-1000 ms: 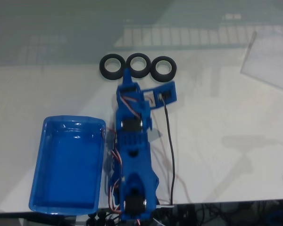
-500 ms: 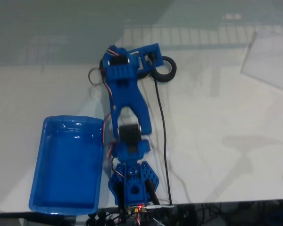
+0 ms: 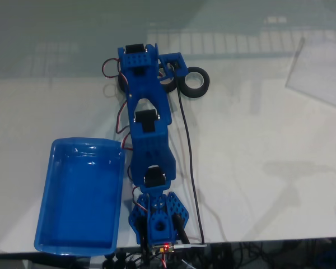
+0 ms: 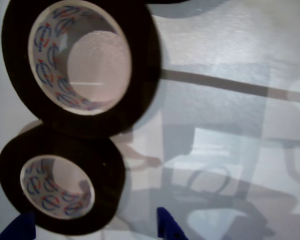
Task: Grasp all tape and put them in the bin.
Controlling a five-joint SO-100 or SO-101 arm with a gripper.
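Spread wide, the pincer [image 4: 92, 227] shows its two blue fingertips [image 4: 167, 227] at the wrist view's bottom edge, straddling the nearer black ring-shaped tape roll [image 4: 60, 182] with a pale printed core. A second black roll [image 4: 82, 62] touches it beyond. From above, a third roll [image 3: 195, 82] lies beside the arm, and the shallow glossy blue plastic bin [image 3: 81, 196] sits well apart on the white bench [image 3: 257, 168]. This looks like the approach to the first grasp; next it should lower and pinch the rim.

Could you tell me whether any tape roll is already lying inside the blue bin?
No, the fixed view shows the blue bin with a bare floor, and the one uncovered tape roll lies on the table beyond the arm.
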